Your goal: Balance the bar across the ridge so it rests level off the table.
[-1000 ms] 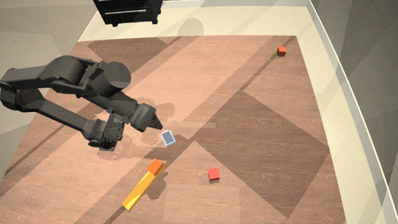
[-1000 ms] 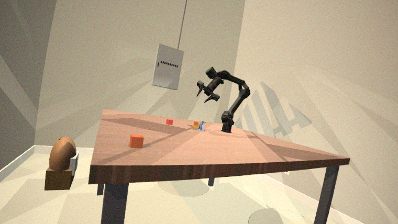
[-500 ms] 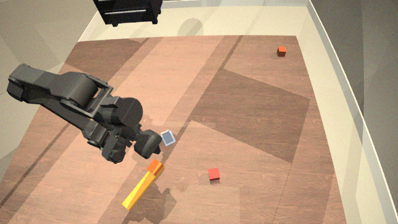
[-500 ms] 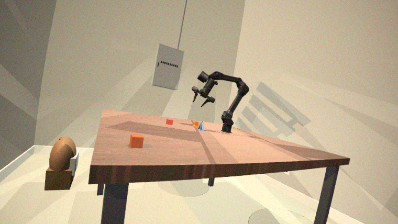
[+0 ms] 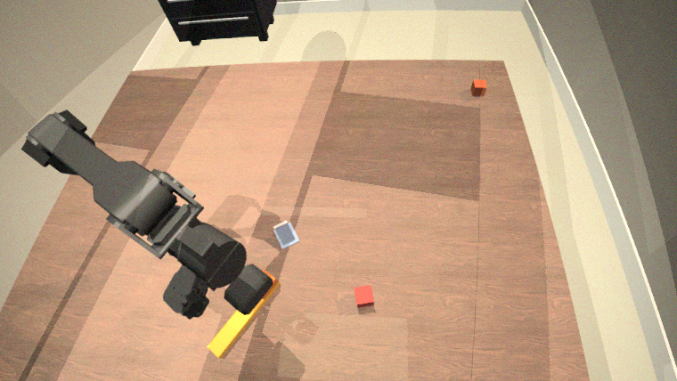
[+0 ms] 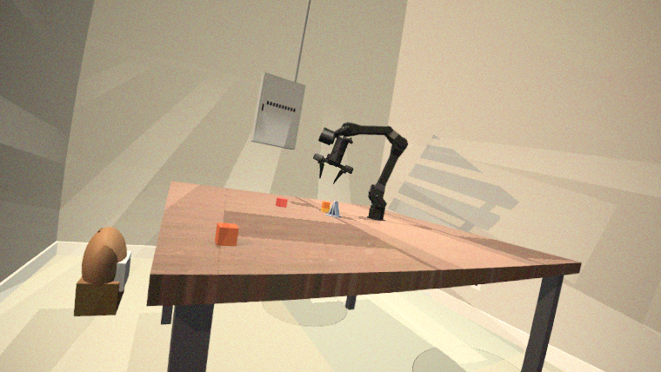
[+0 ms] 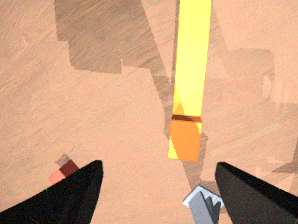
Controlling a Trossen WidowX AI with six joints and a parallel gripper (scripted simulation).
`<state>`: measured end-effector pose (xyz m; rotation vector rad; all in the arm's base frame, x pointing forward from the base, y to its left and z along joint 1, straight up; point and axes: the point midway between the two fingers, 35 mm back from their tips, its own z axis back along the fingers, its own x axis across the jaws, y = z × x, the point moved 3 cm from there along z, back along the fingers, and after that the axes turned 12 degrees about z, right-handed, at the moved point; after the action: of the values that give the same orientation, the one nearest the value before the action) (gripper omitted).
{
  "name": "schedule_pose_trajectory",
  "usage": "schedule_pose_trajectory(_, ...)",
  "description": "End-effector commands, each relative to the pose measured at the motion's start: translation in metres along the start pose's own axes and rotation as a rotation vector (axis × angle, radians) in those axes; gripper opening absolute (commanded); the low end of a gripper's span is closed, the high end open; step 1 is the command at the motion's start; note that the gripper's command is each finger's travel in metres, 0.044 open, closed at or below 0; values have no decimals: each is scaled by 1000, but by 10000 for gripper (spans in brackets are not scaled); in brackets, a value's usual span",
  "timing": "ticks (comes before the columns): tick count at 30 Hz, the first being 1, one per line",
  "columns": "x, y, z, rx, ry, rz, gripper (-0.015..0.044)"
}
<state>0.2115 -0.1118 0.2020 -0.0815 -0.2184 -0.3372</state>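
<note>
So you've got two cubes on there, one red (image 5: 363, 295) (image 6: 281, 202) (image 7: 65, 171) and one orange (image 5: 478, 87) (image 6: 226, 234), plus one yellow bar (image 5: 232, 333) (image 6: 325, 209) (image 7: 192, 60), one ridge (image 5: 286, 234) (image 6: 334, 209) (image 7: 202, 205), one arm (image 5: 137, 198) (image 6: 392, 162).

You've got two cubes, one red (image 5: 363, 295) (image 6: 281, 202) (image 7: 65, 171) and one orange (image 5: 478, 87) (image 6: 226, 234), plus one bar (image 5: 232, 333) (image 6: 325, 209) (image 7: 192, 60), one ridge (image 5: 286, 234) (image 6: 334, 209) (image 7: 202, 205), one table (image 5: 426, 260) (image 6: 323, 286) (image 7: 115, 125) and one arm (image 5: 137, 198) (image 6: 392, 162), fyi.

Bar (image 5: 232, 331) (image 6: 325, 206) (image 7: 192, 60): long, square-edged, yellow with an orange end; lying flat on bench, off the ridge. Ridge (image 5: 286, 234) (image 6: 334, 209) (image 7: 202, 207): pale blue-grey, upright, tapering upward, near bar's orange end, nothing across it.
</note>
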Motion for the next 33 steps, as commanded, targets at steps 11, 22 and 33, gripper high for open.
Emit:
schedule_pose_trajectory(11,-16,-44,-25,24,177,-2,315)
schedule_pose_trajectory(22,-25,-52,-59,35,207,-4,315)
schedule_pose_trajectory(33,-35,-50,-98,35,208,-4,315)
